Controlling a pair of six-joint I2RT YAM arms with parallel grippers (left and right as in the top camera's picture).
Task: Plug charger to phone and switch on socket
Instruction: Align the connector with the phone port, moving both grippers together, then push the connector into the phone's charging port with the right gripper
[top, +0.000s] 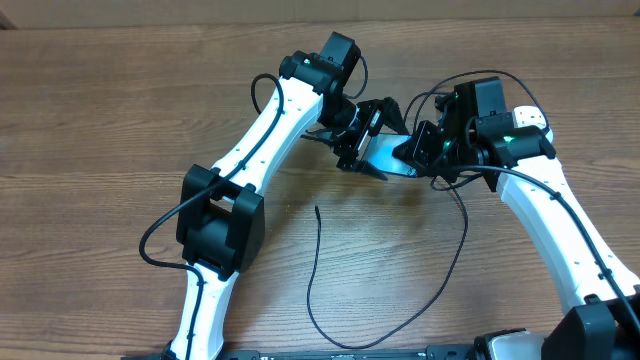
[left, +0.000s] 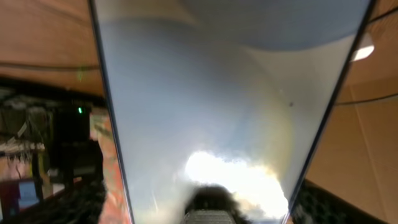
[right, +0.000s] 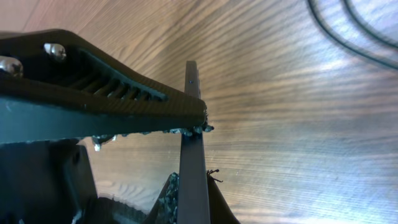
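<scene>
Slim smartphone with blue-cyan screen (top: 388, 156) is held up between both arms, above the wooden tabletop (top: 120, 100). Left wrist: its screen fills the view, left jaws spread wide. Right wrist: right jaws shut against its thin edge. Best to steady it, port toward the thin black charger cable (top: 312, 275).

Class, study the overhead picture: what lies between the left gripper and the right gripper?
The phone lies between them, with the left gripper at one end and the right gripper at the other. The overhead view shows this.
</scene>
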